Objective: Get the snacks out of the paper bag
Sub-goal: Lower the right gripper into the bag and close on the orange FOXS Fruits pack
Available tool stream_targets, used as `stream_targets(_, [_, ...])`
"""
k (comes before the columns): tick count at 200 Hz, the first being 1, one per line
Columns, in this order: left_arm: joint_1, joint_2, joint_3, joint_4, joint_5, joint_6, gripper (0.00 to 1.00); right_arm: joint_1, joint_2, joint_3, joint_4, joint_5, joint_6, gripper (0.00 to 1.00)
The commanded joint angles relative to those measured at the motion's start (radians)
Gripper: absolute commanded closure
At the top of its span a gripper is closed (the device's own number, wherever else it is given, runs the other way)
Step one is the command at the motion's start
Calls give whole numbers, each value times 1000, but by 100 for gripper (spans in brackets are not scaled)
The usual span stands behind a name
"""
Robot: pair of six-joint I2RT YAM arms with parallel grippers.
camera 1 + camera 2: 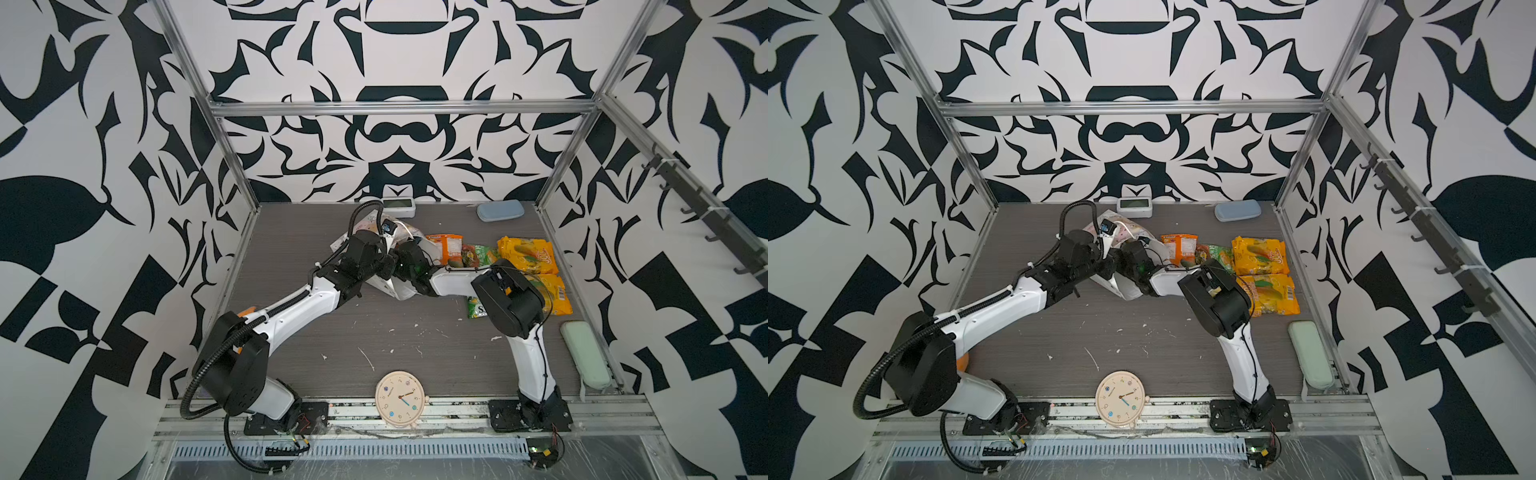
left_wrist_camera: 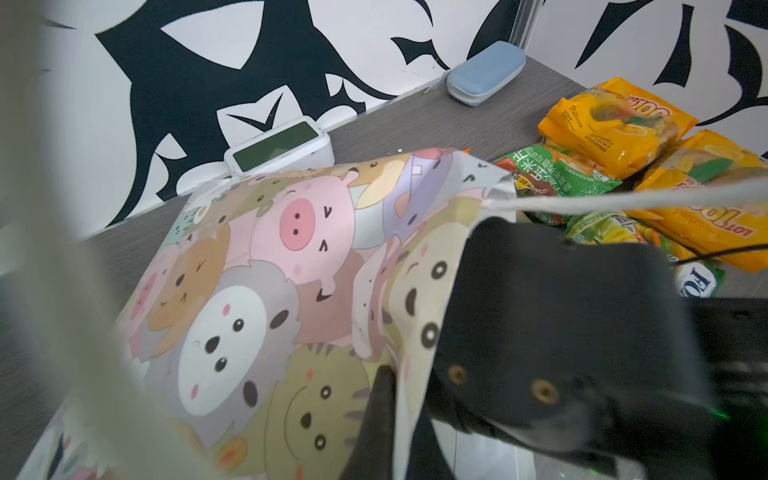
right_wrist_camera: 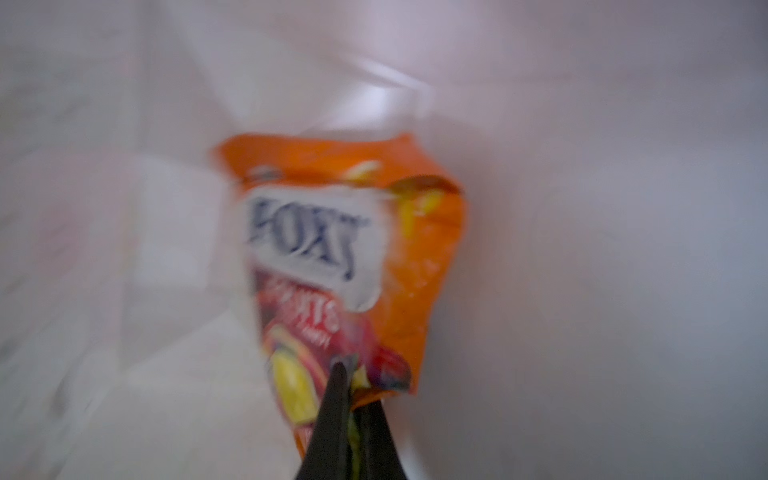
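One packet [image 3: 353, 257] sits inside the paper bag [image 2: 257, 291]; other packets [image 1: 525, 249] lie right of it.

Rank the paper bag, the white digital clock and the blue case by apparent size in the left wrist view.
1. paper bag: largest by far, closest to the camera.
2-3. white digital clock and blue case: look about alike; the case sits farther off, so unranked.

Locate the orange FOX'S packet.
In the right wrist view, the orange FOX'S packet lies inside the paper bag, its corner pinched by the right gripper.
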Motion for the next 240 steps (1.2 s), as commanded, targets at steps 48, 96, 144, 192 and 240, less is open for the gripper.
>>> stream_targets(48, [33, 8, -26, 5, -11, -2, 100, 6, -204, -185, 114, 39, -19, 100])
stream_targets(96, [33, 25, -23, 9, -10, -4, 100, 6, -296, -238, 82, 66, -64, 100])
stream_targets(144, [33, 22, -11, 10, 10, -11, 100, -22, -237, -135, -62, -4, -41, 75])
stream_targets(192, [33, 20, 10, -4, 53, -18, 100, -34, -123, -57, -5, -58, 36, 61])
stream_targets(240, [33, 27, 39, -15, 112, -38, 100, -34, -41, -13, 76, -102, 120, 61])
